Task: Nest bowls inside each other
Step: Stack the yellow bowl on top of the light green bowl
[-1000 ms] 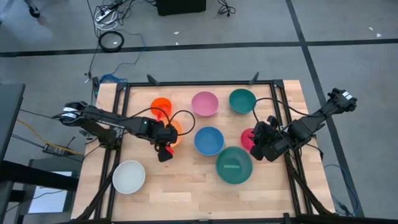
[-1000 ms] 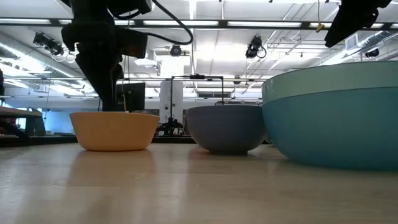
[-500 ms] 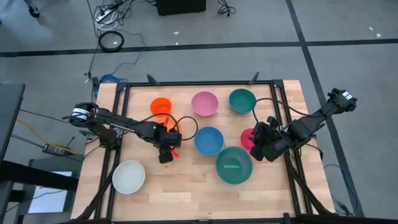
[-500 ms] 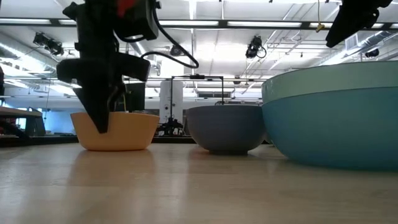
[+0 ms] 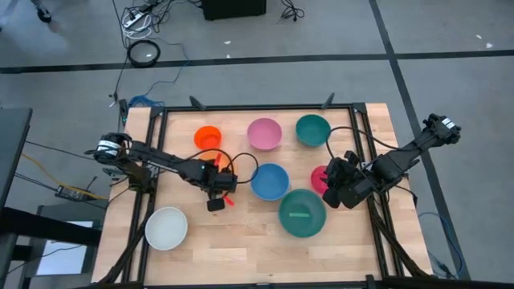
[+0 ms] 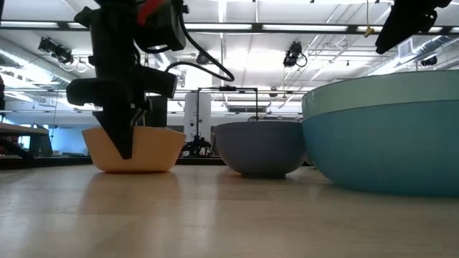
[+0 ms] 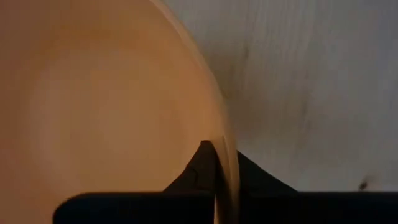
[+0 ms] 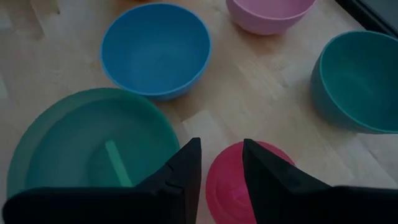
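A pale orange bowl (image 6: 154, 150) stands upright on the wooden table, left of centre. My left gripper (image 5: 215, 193) points down at its near rim and is shut on it, and that arm hides most of the bowl in the high view. My right gripper (image 8: 221, 165) hangs open above the small magenta bowl (image 8: 239, 183) and touches nothing. Around them stand a blue bowl (image 5: 270, 181), a large green bowl (image 5: 303, 213), a pink bowl (image 5: 264, 133), a teal bowl (image 5: 312, 129), an orange-red bowl (image 5: 207, 136) and a white bowl (image 5: 166, 228). My left gripper pinches the pale orange bowl's rim (image 7: 225, 155) on its near side. One finger (image 7: 199, 171) is inside the bowl and the other finger (image 7: 258, 180) is outside. The fingers come from above, pointing down. The bowl sits upright with its base on the table.
Black frame rails (image 5: 257, 107) run along the table's edges. Bare wood lies along the near edge between the white bowl and the large green bowl. The floor beyond the far edge holds cables and a dark box (image 5: 233, 8).
My left gripper has come down onto the pale orange bowl's near rim, rolled a little and shut on it. The bowl has stayed in place on the table. My right arm has kept still.
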You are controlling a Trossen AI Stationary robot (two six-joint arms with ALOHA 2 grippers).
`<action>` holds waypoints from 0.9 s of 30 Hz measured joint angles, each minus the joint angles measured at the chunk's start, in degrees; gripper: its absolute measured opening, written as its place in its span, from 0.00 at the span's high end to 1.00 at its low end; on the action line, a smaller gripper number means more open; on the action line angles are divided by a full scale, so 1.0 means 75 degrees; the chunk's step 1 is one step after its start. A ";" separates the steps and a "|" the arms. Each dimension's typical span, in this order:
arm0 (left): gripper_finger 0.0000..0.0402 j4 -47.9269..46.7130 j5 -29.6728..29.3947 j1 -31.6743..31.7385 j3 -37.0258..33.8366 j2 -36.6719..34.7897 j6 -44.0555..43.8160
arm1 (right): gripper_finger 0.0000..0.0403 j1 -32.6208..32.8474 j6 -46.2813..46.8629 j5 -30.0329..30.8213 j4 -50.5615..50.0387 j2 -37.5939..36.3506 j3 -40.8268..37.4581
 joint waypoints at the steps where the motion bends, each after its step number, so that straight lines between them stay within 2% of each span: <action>1: 0.98 -0.0061 -0.0087 -0.0045 0.0024 0.0001 -0.0007 | 0.74 0.0000 0.0000 0.0047 0.0002 0.0000 0.0000; 8: 0.99 -0.0472 -0.0803 -0.0618 0.0939 0.0018 0.0096 | 0.74 0.0000 -0.0111 0.0572 -0.0006 0.0000 0.0000; 13: 0.99 -0.1313 -0.1917 -0.1023 0.2193 0.0018 0.0190 | 0.74 0.0000 -0.0108 0.0650 -0.0008 0.0000 0.0000; 16: 0.99 -0.1366 -0.2119 -0.1231 0.3076 0.0018 0.0760 | 0.74 0.0000 -0.0075 0.0735 -0.0009 0.0000 0.0000; 21: 0.99 0.0066 -0.1793 -0.1288 0.3943 0.0009 0.2001 | 0.74 0.0207 -0.0021 0.1518 0.0155 -0.0014 0.0000; 27: 0.99 0.1748 -0.0736 -0.1215 0.4029 0.0246 0.2793 | 0.74 0.0788 -0.0012 0.2417 0.0565 -0.0216 0.0000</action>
